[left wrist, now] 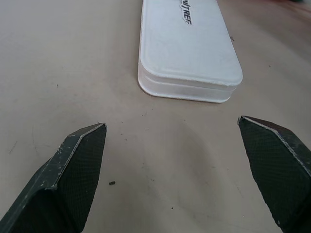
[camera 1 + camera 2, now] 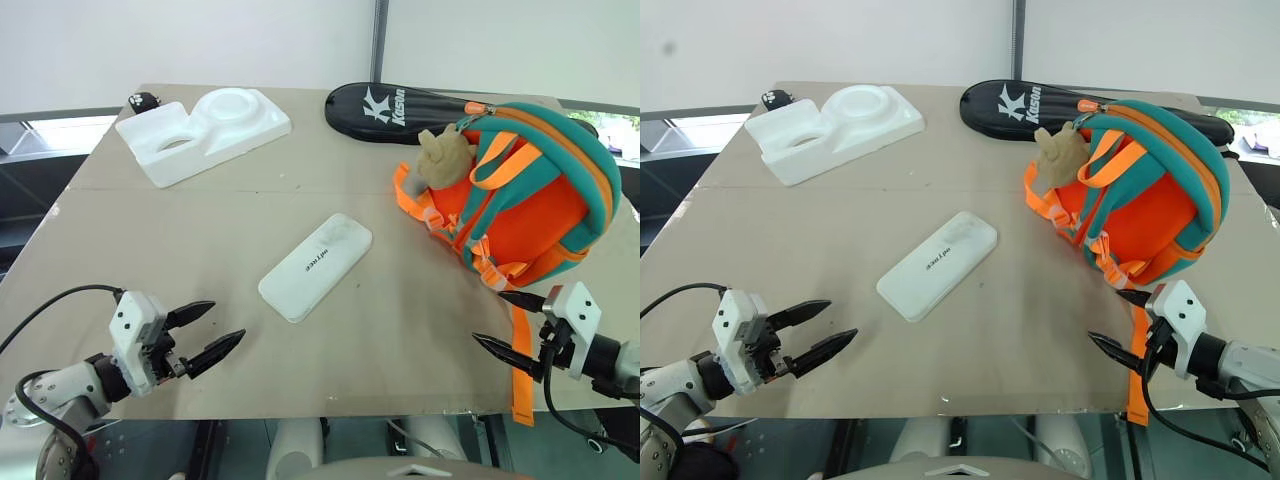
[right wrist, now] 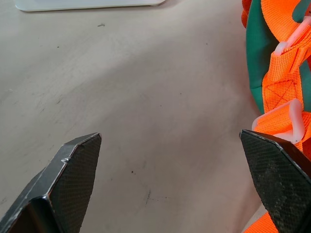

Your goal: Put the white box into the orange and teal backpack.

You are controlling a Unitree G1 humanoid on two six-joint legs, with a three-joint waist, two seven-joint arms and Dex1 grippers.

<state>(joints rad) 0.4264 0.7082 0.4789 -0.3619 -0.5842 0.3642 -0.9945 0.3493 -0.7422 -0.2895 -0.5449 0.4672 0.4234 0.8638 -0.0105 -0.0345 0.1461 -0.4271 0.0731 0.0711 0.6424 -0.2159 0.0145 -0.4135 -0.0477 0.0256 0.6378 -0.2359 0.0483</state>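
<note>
The white box (image 2: 315, 266) lay slanted, near-left to far-right, closer to my left fingers (image 2: 208, 335); both hands' fingers were wide open, empty.

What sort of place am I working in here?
Likely an indoor lab or test room: a bare tabletop laid out with staged props, such as a white foam tray and a black racket bag, before plain white walls.

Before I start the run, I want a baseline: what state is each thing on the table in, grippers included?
white box: lying flat on the table, closed, untouched.
orange and teal backpack: resting on its side, straps toward the box; no opening visible.
black racket bag: lying flat, behind the backpack.
white foam tray: flat, hollows empty.
left gripper: open, empty.
right gripper: open, empty, beside an orange strap.
</note>
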